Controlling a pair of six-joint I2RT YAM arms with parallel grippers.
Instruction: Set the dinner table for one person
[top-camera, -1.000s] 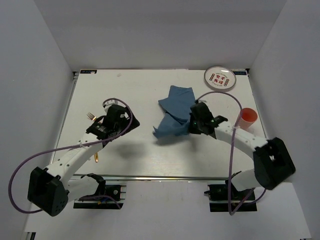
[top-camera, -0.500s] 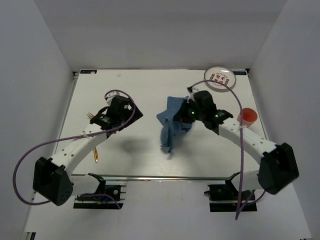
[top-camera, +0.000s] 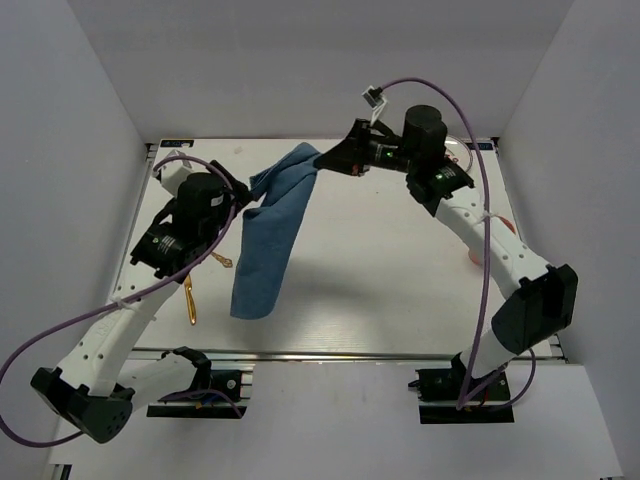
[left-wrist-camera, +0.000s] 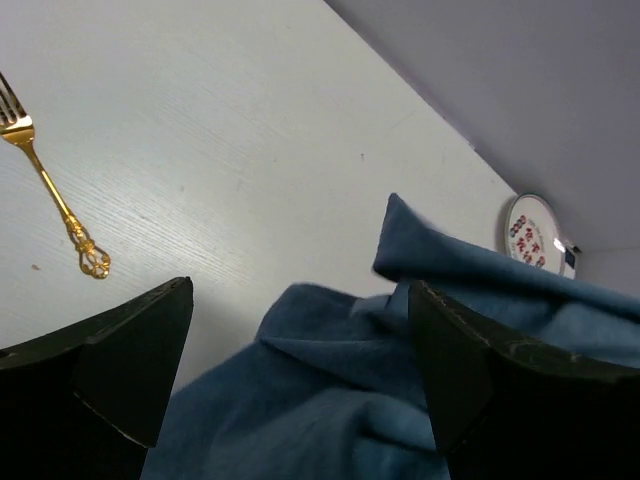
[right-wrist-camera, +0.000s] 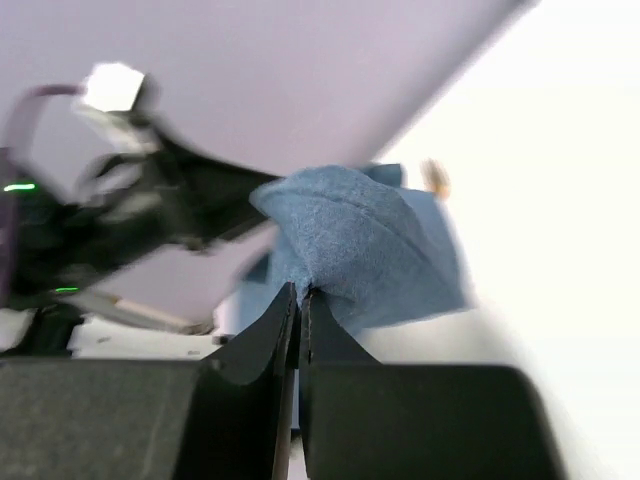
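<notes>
My right gripper (top-camera: 322, 160) is shut on a corner of the blue cloth (top-camera: 268, 240) and holds it high above the white dinner table (top-camera: 400, 290); the cloth hangs down to the left of the middle. In the right wrist view the fingertips (right-wrist-camera: 298, 292) pinch a fold of the cloth (right-wrist-camera: 350, 235). My left gripper (top-camera: 243, 200) is open at the cloth's upper left edge. In the left wrist view (left-wrist-camera: 300, 300) its fingers stand wide apart with cloth (left-wrist-camera: 330, 400) between them, not clamped.
A gold fork (left-wrist-camera: 50, 190) lies on the table left of the cloth. Another gold utensil (top-camera: 190, 300) lies near the front left. A white patterned plate (left-wrist-camera: 530, 232) sits at the back right. A red cup (top-camera: 470, 260) is mostly hidden behind my right arm.
My right gripper has lifted the cloth off the table and carried it up and back-left, so it now hangs open. My left gripper has risen and is now at the cloth's edge.
</notes>
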